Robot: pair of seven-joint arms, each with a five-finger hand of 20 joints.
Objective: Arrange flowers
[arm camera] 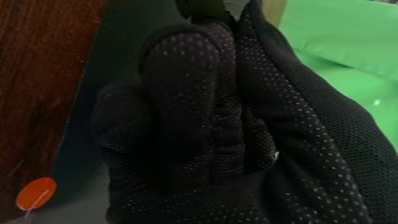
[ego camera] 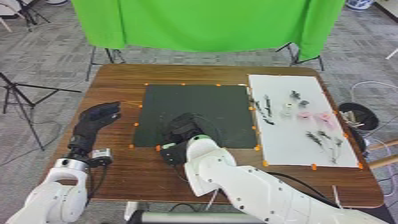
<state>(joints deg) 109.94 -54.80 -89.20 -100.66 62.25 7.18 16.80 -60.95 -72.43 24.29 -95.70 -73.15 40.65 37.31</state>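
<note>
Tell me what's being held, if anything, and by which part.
Whether the right hand holds anything, and if so what and by which part, can't be told. The left hand holds nothing.

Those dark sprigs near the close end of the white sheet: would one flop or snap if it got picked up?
The dark sprigs look slender, so one would probably be very light and might bend or snap if squeezed hard. With fuller tips on thin stems, one would likely sag at the tip if held by the stem.

Smooth wooden table [ego camera: 114, 87], matt dark mat [ego camera: 182, 100]; creased green cloth [ego camera: 209, 25], smooth white arm casings [ego camera: 229, 175]; right hand [ego camera: 184, 126] in dotted, matt black fabric
</note>
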